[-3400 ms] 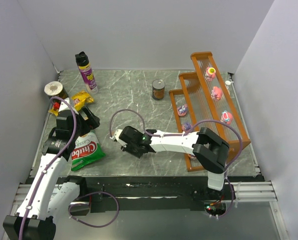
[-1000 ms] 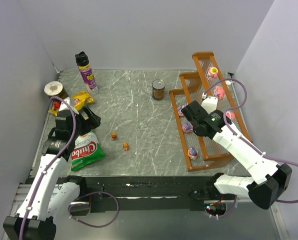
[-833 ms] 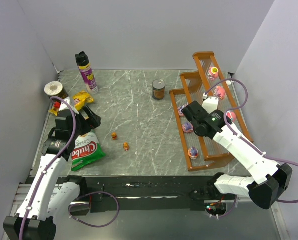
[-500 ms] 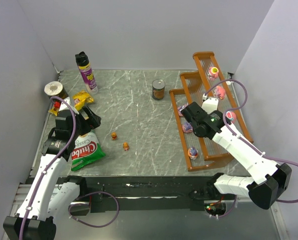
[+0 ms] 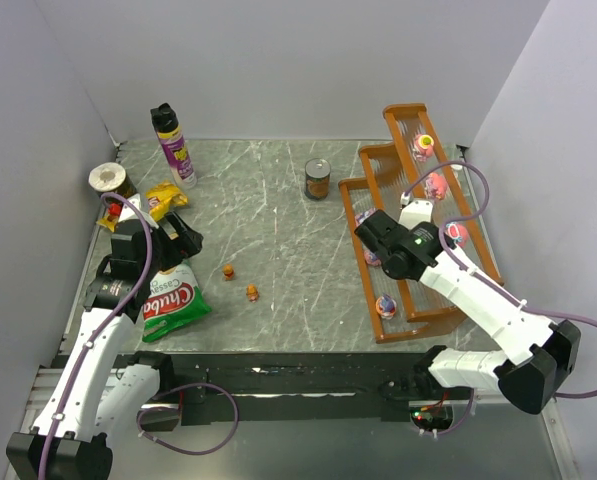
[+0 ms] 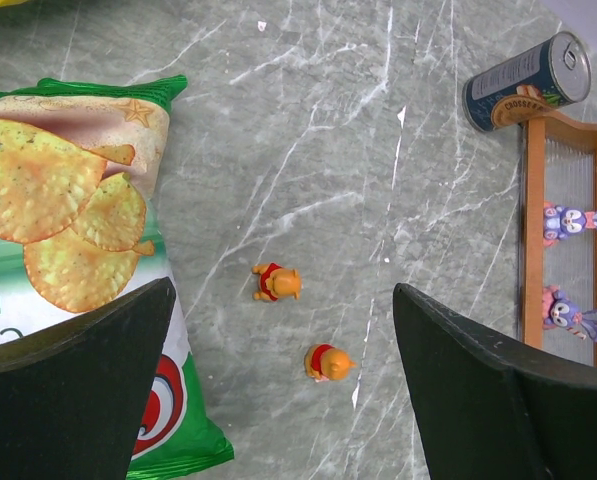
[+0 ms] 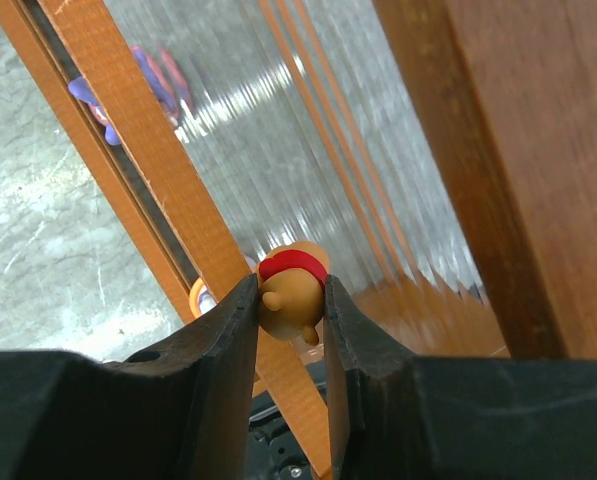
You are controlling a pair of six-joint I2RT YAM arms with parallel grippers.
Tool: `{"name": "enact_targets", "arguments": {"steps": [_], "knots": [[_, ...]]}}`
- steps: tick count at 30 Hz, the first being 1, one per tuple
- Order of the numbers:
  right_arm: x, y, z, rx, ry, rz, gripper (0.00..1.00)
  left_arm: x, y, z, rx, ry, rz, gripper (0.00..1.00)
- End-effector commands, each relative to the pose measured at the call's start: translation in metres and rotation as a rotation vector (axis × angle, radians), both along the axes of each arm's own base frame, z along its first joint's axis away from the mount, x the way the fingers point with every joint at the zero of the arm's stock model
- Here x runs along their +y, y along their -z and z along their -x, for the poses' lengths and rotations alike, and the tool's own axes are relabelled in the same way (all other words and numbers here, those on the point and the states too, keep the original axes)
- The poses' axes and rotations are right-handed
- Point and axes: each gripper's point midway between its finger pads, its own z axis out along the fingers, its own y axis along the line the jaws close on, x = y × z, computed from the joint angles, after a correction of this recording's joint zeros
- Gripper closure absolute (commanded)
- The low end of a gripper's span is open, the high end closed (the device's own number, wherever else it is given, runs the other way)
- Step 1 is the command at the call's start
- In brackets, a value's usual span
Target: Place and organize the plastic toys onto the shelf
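right wrist view is showing the shelf (image 7: 478, 150) filling the frame just beyond the right gripper (image 7: 290, 300), with its orange-brown rails and clear ribbed panels lying close under the fingertips. the jaws are clamping an orange toy (image 7: 290, 285), a tiny bear in a red shirt, gripped at its middle. it seems to be hanging over a panel just beside a rail, so letting go here is risking a bounce off the rim or a topple on the ribs. the left gripper (image 6: 283, 300) is hanging released, well above one loose bear (image 6: 277, 282) and a second loose bear (image 6: 329, 362).
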Motion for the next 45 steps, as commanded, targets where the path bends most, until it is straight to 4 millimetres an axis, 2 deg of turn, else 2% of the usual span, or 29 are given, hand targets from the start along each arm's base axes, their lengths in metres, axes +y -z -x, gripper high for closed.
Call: {"name": "enact_targets", "arguments": {"steps": [1,7,16,29,45], "knots": [[-0.007,-0.001,0.012,0.018,0.072,0.022,0.82,-0.004,-0.014,-0.004,-0.053,0.031,0.004,0.04],[-0.009,0.001,0.019,0.025,0.094,0.038,0.81,-0.007,-0.014,-0.003,-0.053,0.045,0.005,0.03],[-0.006,0.005,0.02,0.03,0.104,0.054,0.68,-0.007,-0.014,-0.003,-0.054,0.045,0.001,0.04],[-0.013,0.015,0.029,-0.064,0.226,0.052,0.62,-0.009,-0.014,-0.002,-0.053,0.051,-0.003,0.04],[-0.019,0.012,0.032,-0.096,0.255,0.073,0.52,-0.009,-0.012,-0.003,-0.047,0.051,-0.005,0.04]]}}
